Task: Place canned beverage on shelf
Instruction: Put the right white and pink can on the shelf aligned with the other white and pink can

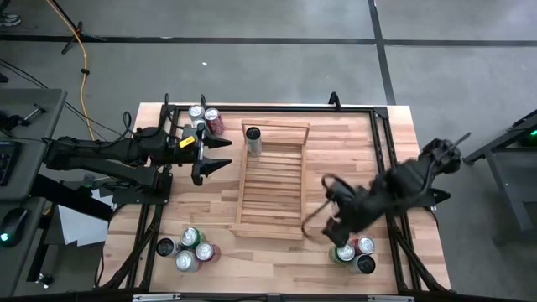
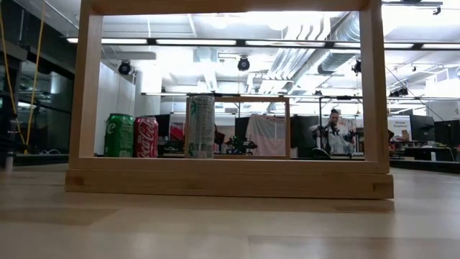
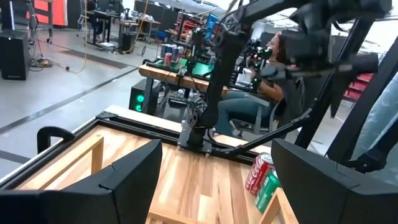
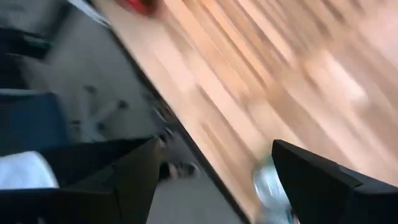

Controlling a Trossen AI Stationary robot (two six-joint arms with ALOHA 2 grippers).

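Note:
The shelf [image 1: 270, 180], a light-wood slatted rack, lies in the middle of the table. One canned beverage [image 1: 252, 140] stands upright on the shelf's far left corner; the low view shows it as a pale can [image 2: 200, 126] inside the shelf's frame [image 2: 230, 176]. My left gripper [image 1: 228, 153] hovers level just left of the shelf, open and holding nothing [image 3: 214, 180]. My right gripper [image 1: 336, 228] slants downward over the table's near right part, beside a cluster of cans [image 1: 354, 252]. It is open with nothing between its fingers [image 4: 214, 174].
More cans stand in clusters at the far left [image 1: 204, 117] and near left [image 1: 190, 248] of the table. A black frame [image 1: 382, 143] runs along the table's edges. A green can [image 2: 119, 135] and a red can [image 2: 146, 137] show behind the shelf. A person [image 3: 261, 68] sits beyond the table.

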